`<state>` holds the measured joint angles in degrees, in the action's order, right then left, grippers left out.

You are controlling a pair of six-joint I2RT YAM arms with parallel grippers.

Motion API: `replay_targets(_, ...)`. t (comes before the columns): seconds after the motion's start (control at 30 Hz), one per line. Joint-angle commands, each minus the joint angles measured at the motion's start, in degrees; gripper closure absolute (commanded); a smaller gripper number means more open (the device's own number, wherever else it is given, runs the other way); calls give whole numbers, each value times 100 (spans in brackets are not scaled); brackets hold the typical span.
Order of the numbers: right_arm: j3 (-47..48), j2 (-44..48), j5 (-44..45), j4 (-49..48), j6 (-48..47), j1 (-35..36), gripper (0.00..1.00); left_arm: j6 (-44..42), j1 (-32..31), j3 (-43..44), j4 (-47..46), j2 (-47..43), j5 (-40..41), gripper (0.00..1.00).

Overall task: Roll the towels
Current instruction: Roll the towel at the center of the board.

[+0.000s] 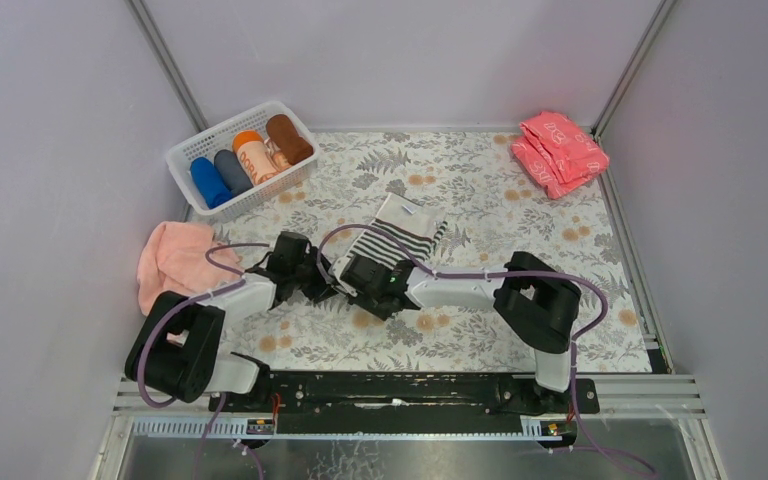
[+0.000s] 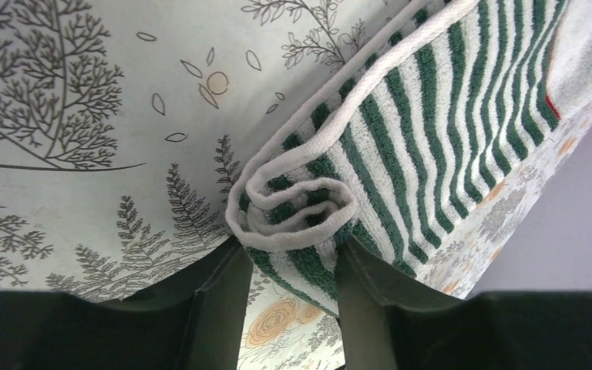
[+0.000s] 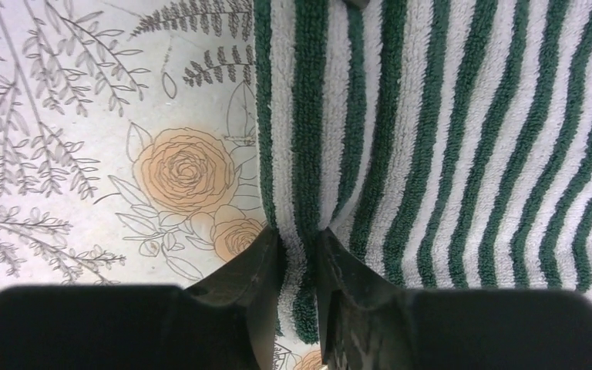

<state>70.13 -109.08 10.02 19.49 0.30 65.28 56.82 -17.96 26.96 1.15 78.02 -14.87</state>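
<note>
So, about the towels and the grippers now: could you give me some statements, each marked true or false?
1. The left gripper and right gripper both grip the striped towel. True.
2. The basket is empty. False: it holds four rolled towels.
3. The pink towel lies unrolled at the table's left edge. True.
4. The striped towel is fully rolled. False: only its near end is curled; the rest lies flat.
</note>
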Motion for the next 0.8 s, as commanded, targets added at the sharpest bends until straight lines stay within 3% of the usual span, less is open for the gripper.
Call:
replay_targets(0.0,-86,149,-1308,302,147,-68,78,-382,20,-160,1159,144,622,61)
replay_targets(0.07,-84,203,-1870,187,236,-167,83,-390,20,-120,1247,20,650,69)
replay_targets(0.17,-131,286,-2544,-36,449,-398,88,-438,21,-4,1489,-139,777,70)
replay_targets(0.3,-313,454,-3375,-458,790,-742,93,-504,29,163,1887,-337,903,43)
replay_targets(0.47,-888,656,-4640,-1425,1428,-1323,94,-417,37,297,2258,-1079,979,26)
replay_targets(0.77,-1571,71,-6457,-3449,2895,-2027,94,-307,41,210,2659,-2124,488,14)
